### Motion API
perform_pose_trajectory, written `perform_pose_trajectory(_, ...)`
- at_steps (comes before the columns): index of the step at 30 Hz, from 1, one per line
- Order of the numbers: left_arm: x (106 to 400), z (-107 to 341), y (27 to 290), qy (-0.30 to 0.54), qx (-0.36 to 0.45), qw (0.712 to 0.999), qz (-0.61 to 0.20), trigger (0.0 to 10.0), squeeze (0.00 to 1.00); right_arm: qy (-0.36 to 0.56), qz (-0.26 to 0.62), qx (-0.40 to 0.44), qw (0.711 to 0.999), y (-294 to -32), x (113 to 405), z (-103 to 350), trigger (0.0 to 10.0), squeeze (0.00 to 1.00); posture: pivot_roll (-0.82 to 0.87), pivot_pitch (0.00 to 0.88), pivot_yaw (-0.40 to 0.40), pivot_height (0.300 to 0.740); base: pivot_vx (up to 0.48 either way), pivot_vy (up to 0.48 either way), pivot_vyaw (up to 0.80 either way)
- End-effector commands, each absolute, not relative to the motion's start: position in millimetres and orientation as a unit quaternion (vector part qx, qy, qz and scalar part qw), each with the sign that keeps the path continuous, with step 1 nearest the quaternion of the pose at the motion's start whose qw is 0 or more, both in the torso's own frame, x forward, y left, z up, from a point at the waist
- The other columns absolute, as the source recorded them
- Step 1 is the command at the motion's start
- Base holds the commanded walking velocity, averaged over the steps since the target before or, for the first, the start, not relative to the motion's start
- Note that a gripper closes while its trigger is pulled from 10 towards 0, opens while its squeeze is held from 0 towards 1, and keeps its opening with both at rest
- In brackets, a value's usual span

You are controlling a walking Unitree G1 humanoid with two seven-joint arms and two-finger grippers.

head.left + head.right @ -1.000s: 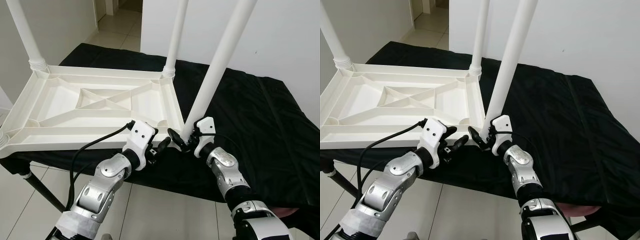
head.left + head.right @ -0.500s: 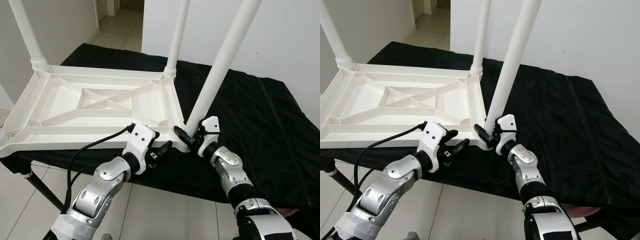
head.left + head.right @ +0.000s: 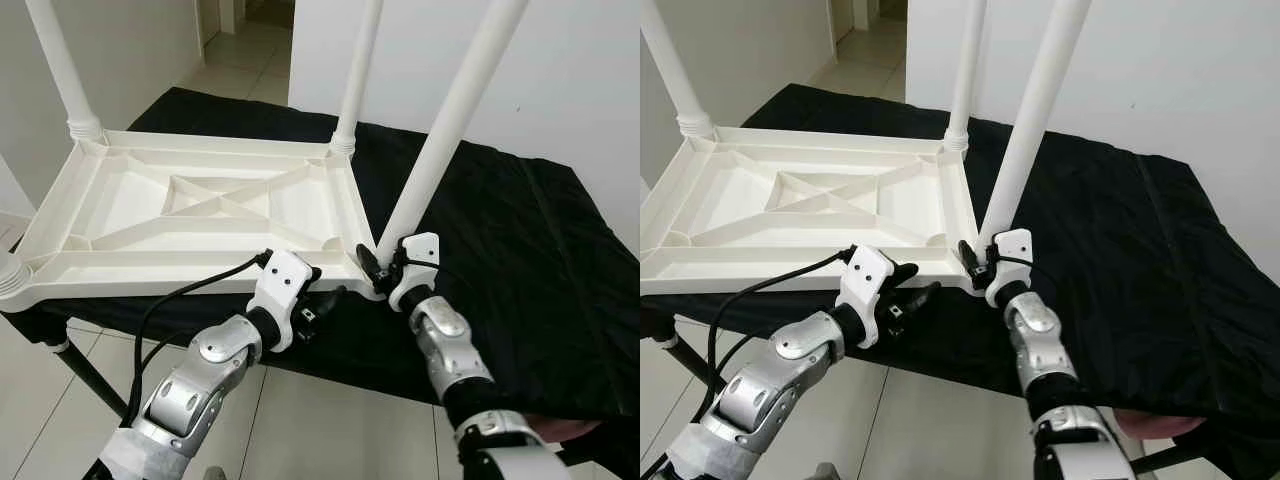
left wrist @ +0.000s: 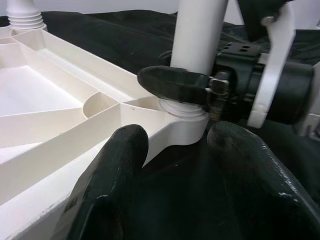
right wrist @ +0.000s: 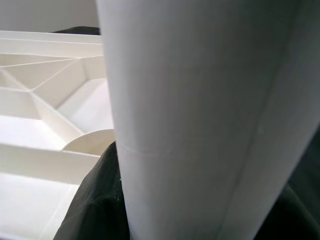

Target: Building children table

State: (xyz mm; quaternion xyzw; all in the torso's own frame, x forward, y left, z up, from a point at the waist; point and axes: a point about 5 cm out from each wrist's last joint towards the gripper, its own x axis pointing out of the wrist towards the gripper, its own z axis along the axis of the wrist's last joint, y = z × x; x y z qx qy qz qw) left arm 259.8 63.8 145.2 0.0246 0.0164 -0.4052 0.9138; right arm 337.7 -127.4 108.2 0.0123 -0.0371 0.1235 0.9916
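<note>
The white table top lies upside down on a black-covered table. Two white legs stand in its far corners, one on the left and one on the right. A third leg leans up from the near right corner. My right gripper is shut on its base, where a ringed end sits in the corner socket. My left gripper is open just in front of and below that corner, its fingers either side of it, touching nothing. In the right wrist view the leg is very close.
A fourth white leg stands at the near left corner, cut off by the picture's edge. The black cloth covers the table to the right, up to a white wall. A black cable runs along my left arm. Tiled floor lies below the near edge.
My right gripper has turned a little at the leg's base, which stays at the corner socket. My left gripper has shifted slightly towards the same corner and stays open.
</note>
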Motion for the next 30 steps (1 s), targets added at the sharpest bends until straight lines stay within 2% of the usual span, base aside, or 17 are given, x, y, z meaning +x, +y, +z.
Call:
perform_pose_trajectory(1,253,147,56,0.017,0.027,0.872,-0.488,10.0,0.0,-0.003,0.077,0.002,0.997,-144,335,95,10.0,0.0,-0.02,0.0,-0.091,0.74,0.0,0.0,0.0)
perform_pose_trajectory(3,252,147,56,0.018,0.027,0.87,-0.491,10.0,0.0,0.003,-0.007,-0.003,1.0,-145,331,93,10.0,0.0,-0.03,0.0,-0.093,0.74,0.0,0.0,0.0)
perform_pose_trajectory(9,253,147,56,0.018,0.03,0.869,-0.494,10.0,0.0,0.013,-0.106,0.003,0.994,-143,321,89,10.0,0.0,-0.02,0.0,-0.095,0.74,0.0,0.0,0.0)
perform_pose_trajectory(16,256,148,56,0.016,0.03,0.869,-0.494,10.0,0.0,0.008,-0.069,0.011,0.998,-133,321,91,10.0,0.0,-0.03,0.0,-0.09,0.74,0.0,0.0,0.0)
perform_pose_trajectory(17,256,148,56,0.016,0.03,0.868,-0.495,10.0,0.0,0.005,-0.059,0.016,0.998,-132,322,92,10.0,1.0,-0.03,0.0,-0.09,0.74,0.0,0.0,0.0)
perform_pose_trajectory(22,256,147,56,0.016,0.031,0.868,-0.496,10.0,0.0,0.0,-0.041,0.022,0.999,-131,321,94,10.0,1.0,-0.03,0.0,-0.091,0.74,0.0,0.0,0.0)
perform_pose_trajectory(24,255,147,56,0.016,0.031,0.868,-0.495,10.0,0.0,-0.02,0.005,0.028,0.999,-131,321,100,10.0,1.0,-0.03,0.0,-0.093,0.74,0.0,0.0,0.0)
perform_pose_trajectory(30,254,147,57,0.018,0.03,0.869,-0.494,10.0,0.0,-0.036,0.058,0.009,0.998,-140,324,107,10.0,1.0,-0.02,0.0,-0.095,0.74,0.0,0.0,0.0)
